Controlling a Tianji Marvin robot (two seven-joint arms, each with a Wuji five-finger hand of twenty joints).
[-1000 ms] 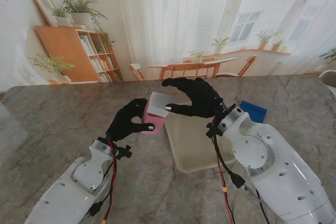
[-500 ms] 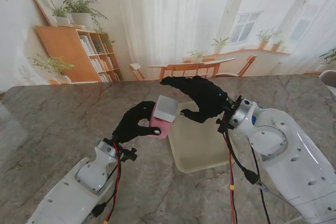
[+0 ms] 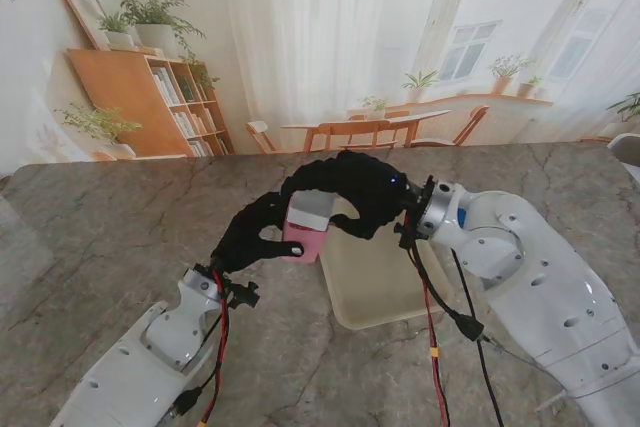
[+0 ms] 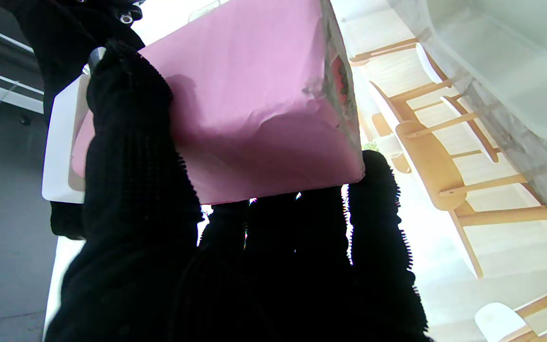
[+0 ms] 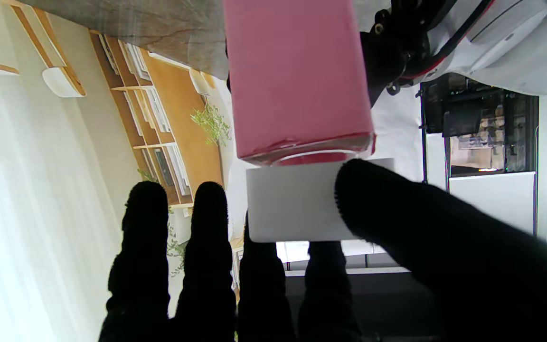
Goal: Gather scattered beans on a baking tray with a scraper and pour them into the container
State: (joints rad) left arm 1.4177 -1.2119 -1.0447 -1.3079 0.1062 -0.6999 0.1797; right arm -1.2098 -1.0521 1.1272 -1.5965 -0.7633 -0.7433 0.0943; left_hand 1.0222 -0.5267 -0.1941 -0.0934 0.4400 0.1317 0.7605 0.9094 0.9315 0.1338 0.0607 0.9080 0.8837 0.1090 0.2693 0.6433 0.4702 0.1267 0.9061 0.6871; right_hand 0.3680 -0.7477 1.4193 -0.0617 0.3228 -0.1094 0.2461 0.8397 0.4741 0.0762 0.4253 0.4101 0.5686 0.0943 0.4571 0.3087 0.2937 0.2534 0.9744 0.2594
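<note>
Wooden bookshelf (image 3: 150,97), sheer curtains (image 3: 320,37), bright windows (image 3: 465,47), dining chairs (image 3: 350,133)

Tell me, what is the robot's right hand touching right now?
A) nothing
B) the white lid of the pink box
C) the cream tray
B: the right hand has its fingers closing around the white lid of the pink box, which the left hand holds up.

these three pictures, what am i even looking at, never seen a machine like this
It is a robot with two white arms ending in black-gloved five-finger hands. The wide picture looks down from its stand onto a marble table; the other two come from cameras on each wrist, shown sideways. A cream tray lies on the table. The left hand holds a pink container up off the table. The right hand is closing on its white lid with thumb and fingers. I can make out no beans.
</note>
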